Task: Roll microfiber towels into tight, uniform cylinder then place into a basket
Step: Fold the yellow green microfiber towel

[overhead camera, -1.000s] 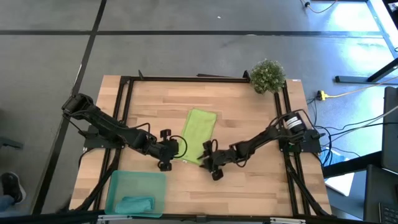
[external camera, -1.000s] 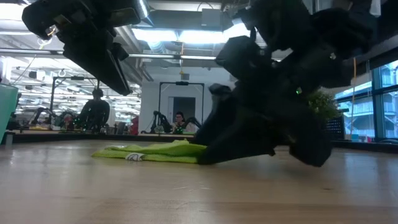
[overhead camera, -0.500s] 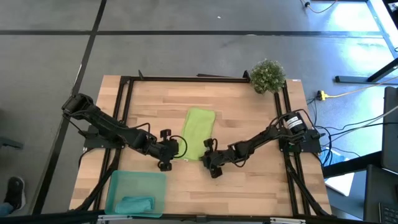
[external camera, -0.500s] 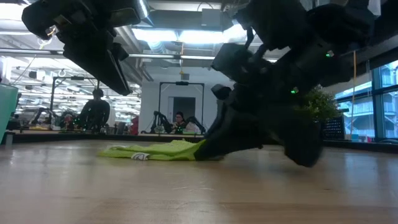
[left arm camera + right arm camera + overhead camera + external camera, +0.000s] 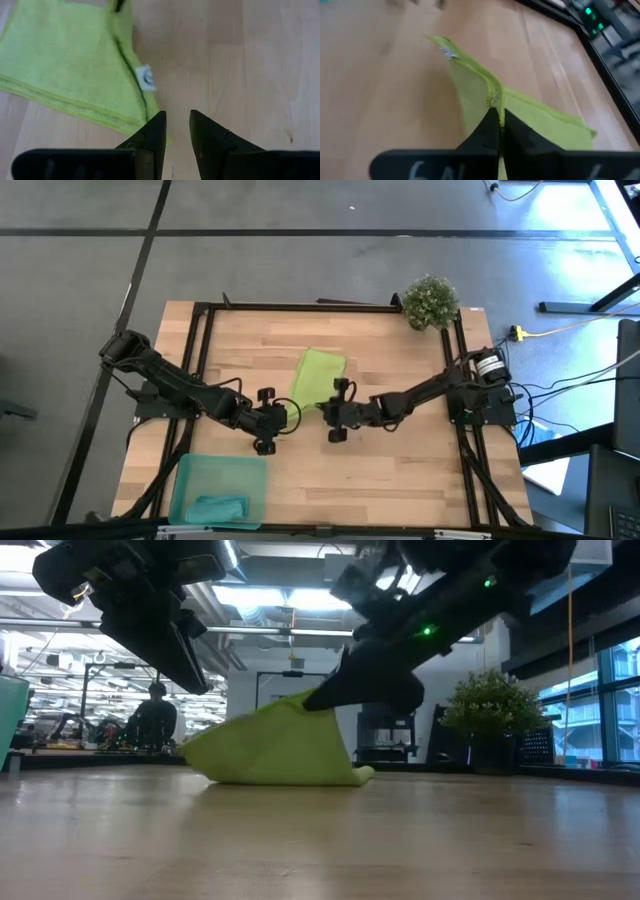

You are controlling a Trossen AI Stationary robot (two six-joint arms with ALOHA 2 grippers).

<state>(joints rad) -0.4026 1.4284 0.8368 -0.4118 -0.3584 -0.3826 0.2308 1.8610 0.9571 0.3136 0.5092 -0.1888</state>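
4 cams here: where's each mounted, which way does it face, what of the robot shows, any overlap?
High: overhead, straight down; table, both arms, basket.
Low: table height, level across into the room; arms come in from above, right hand lifting the lime towel.
Left wrist: on left arm, facing down past its own fingers at towel and table.
Right wrist: on right arm; its fingers pinch the towel edge.
Shared: all four show the lime towel.

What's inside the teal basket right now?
The basket holds one teal towel, bunched at one end. Whatever lies beneath that towel is covered; the lime towel is outside.
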